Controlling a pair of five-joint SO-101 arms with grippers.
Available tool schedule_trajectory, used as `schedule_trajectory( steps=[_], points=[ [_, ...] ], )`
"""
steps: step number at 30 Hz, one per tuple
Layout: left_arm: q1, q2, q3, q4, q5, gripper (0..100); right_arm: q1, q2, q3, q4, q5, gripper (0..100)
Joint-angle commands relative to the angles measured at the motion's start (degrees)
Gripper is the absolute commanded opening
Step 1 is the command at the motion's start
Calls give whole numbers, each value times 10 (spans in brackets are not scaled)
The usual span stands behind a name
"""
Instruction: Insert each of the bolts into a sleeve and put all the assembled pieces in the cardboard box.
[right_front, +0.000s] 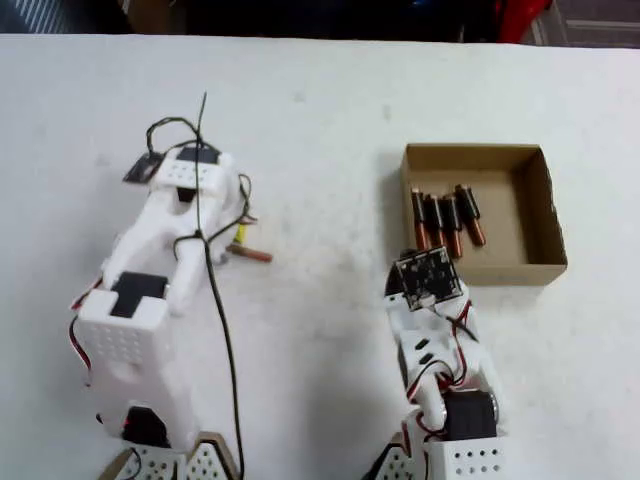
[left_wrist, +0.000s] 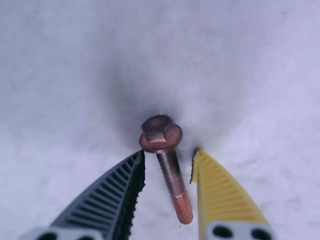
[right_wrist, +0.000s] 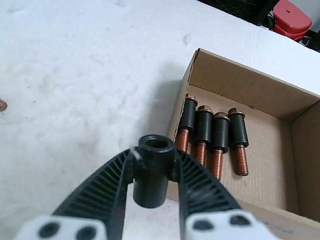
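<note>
left gripper (left_wrist: 169, 151) spread astride the loose bolt (left_wrist: 168, 172) on the table (right_front: 320, 100), left of the cardboard box (right_front: 470, 150) — not yet pinched; right gripper (right_wrist: 154, 154) clamps a sleeve (right_wrist: 152, 182) upright, bore up, presumably to receive it.

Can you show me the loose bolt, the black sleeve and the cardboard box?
bolt (left_wrist: 171, 175): left wrist view, on its copper shaft.
sleeve (right_wrist: 152, 185): right wrist view, on its black side wall.
cardboard box (right_front: 475, 158): high view, on its far wall.
</note>
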Motion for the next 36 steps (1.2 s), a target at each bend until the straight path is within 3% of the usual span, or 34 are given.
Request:
schedule_trajectory(
  steps=[1,12,36],
  points=[
    [-15,-1,-18,-17,12,181,4,-7,-5,-4,-2,17],
    [-18,-1,-17,-13,52,180,4,-7,-5,-4,-2,17],
    [-43,0,-17,-17,26,184,4,-7,-5,-4,-2,17]
  ],
)
